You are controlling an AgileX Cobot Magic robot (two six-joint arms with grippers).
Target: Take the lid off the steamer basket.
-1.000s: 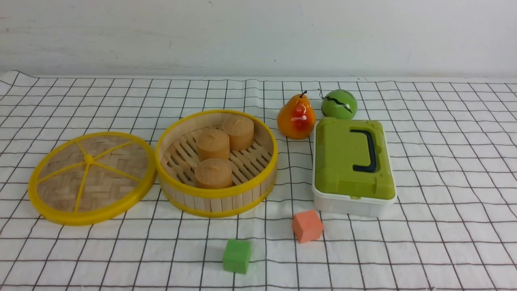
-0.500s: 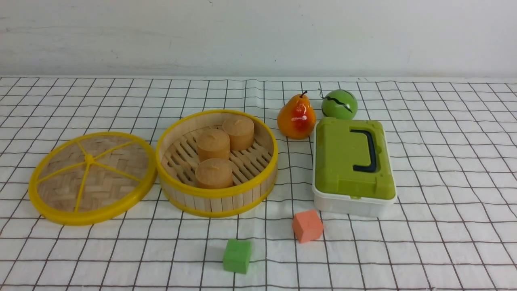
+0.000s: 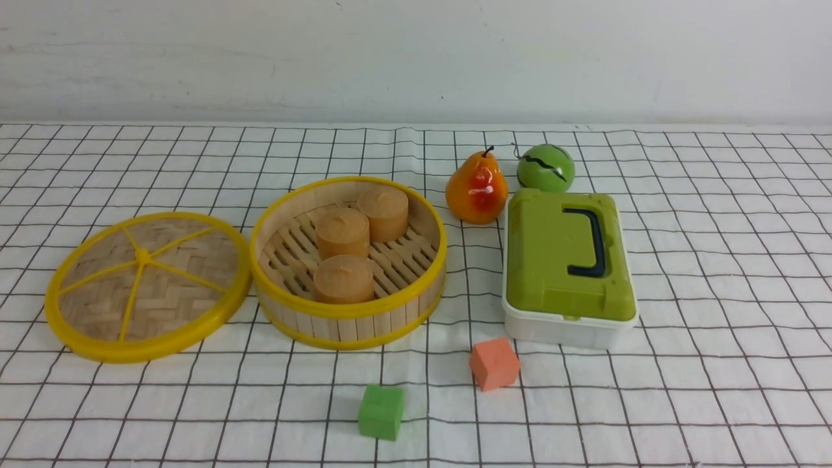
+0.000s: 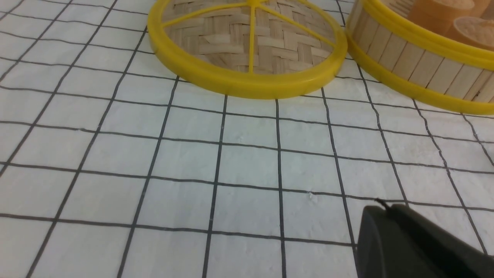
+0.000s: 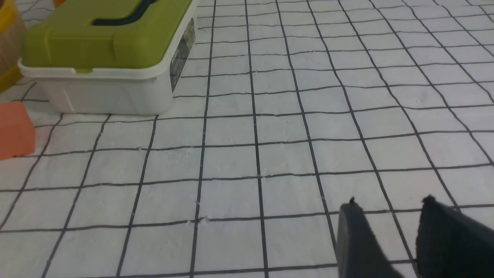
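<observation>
The lid [image 3: 148, 286], a woven bamboo disc with a yellow rim and spokes, lies flat on the checked cloth just left of the steamer basket [image 3: 351, 309], its rim touching or nearly touching the basket. The basket stands open with three tan cylinders [image 3: 343, 278] inside. Neither gripper shows in the front view. In the left wrist view my left gripper [image 4: 380, 206] is shut and empty, low over the cloth, a few squares short of the lid [image 4: 247, 42] and basket [image 4: 417, 65]. In the right wrist view my right gripper [image 5: 389, 202] is open and empty over bare cloth.
A white box with a green lid and dark handle [image 3: 569, 260] stands right of the basket and shows in the right wrist view [image 5: 104, 42]. A pear [image 3: 476, 188] and a green ball [image 3: 546, 168] sit behind it. An orange cube [image 3: 494, 363] and a green cube [image 3: 381, 411] lie in front.
A dark curve at the cloth's far back left corner, seen a second ago, is gone. The lid, the basket and the other objects have not moved.
</observation>
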